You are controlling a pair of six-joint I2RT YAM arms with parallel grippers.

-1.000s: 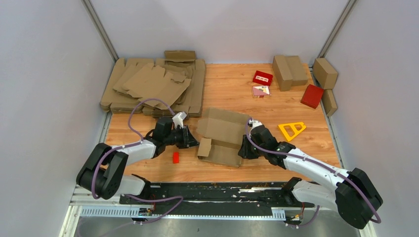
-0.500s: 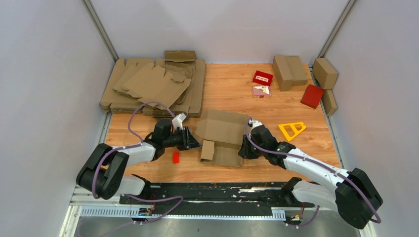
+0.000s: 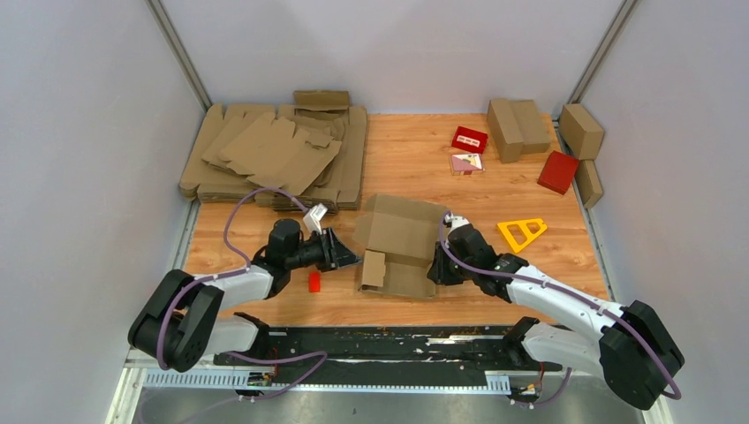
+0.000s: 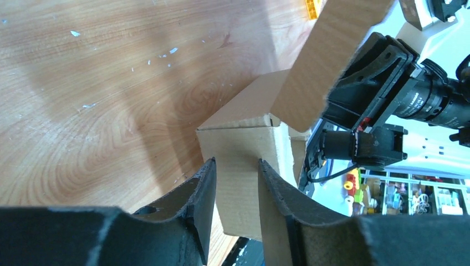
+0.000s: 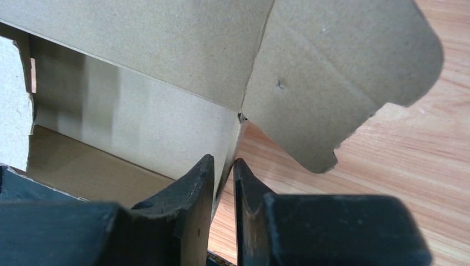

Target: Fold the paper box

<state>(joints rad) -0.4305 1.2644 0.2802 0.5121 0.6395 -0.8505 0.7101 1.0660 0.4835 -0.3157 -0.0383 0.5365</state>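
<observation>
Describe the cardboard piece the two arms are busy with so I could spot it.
On the wooden table, look near the front edge, midway between the two arms: there lies the paper box. Unlike the flat sheets stacked far left and the closed cartons far right, it is half raised, with the right pincer loosely around its wall.

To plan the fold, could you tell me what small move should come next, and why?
Probably ease the left gripper forward to press the left end flap of the box inward. Its jaws stand open facing that end, while the right gripper stands part open around the opposite wall, which should steady the box.
</observation>
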